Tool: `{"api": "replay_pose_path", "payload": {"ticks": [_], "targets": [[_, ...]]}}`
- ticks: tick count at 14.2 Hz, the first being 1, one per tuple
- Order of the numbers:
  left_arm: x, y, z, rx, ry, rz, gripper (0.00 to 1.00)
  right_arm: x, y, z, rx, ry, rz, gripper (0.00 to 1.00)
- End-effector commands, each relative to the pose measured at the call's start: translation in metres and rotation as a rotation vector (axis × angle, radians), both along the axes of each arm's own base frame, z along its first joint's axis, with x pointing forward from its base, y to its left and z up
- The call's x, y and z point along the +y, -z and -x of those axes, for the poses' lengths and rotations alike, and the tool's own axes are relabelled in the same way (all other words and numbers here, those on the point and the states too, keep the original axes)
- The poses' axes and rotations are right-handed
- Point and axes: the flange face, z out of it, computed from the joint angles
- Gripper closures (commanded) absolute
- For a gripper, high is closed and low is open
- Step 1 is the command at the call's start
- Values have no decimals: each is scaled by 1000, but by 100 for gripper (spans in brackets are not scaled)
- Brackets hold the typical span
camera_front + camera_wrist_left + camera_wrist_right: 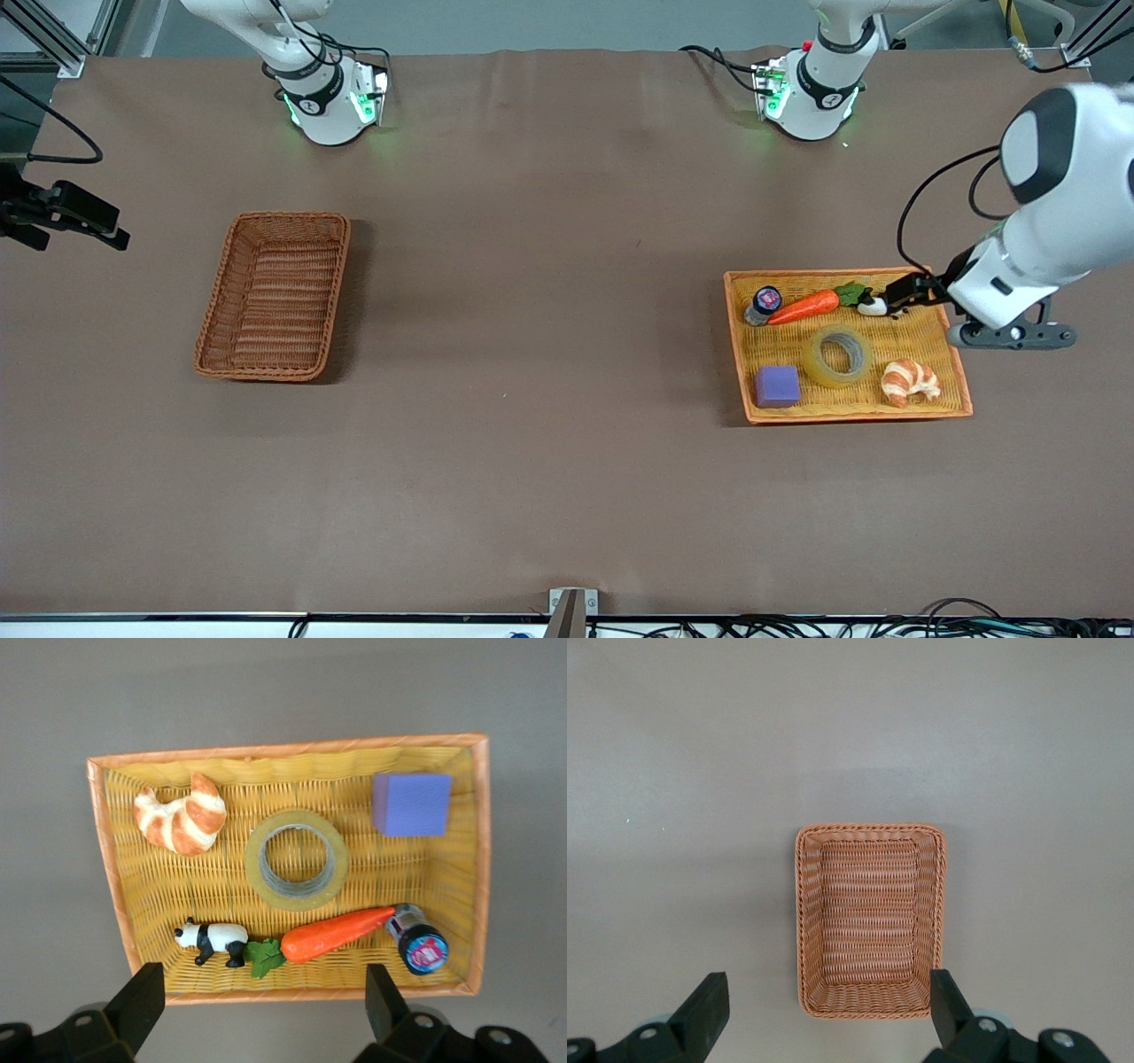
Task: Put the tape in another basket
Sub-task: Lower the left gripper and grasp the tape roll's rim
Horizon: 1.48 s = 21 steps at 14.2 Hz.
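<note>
The tape (837, 355) lies flat in the middle of the orange-yellow tray (850, 413) at the left arm's end of the table. It also shows in the left wrist view (296, 859). My left gripper (897, 294) is open and empty, up in the air over the tray's edge nearest the robot bases (262, 1001). The reddish-brown basket (275, 295) stands empty at the right arm's end. My right gripper (81, 232) is open and empty, high above the table beside the basket. In the right wrist view my right gripper (826, 1008) looks down on the basket (870, 920).
The tray also holds a croissant (910, 381), a purple block (777, 386), a carrot (806, 307), a panda figure (873, 306) and a small bottle (763, 304). The bare brown table top lies between basket and tray.
</note>
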Motion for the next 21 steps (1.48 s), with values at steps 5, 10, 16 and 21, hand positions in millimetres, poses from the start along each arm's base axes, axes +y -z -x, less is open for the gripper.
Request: {"api": "replay_pose_path", "payload": {"ticks": [5, 10, 16, 21], "targets": [[22, 117, -12, -4, -17, 7, 0, -3, -4, 0, 2, -4, -10, 0], [22, 177, 2, 14, -34, 13, 0, -3, -4, 0, 2, -4, -10, 0], [27, 213, -1, 25, -43, 19, 0, -3, -4, 0, 2, -4, -10, 0], [26, 230, -2, 19, -31, 17, 47, -3, -4, 0, 2, -4, -10, 0]]}}
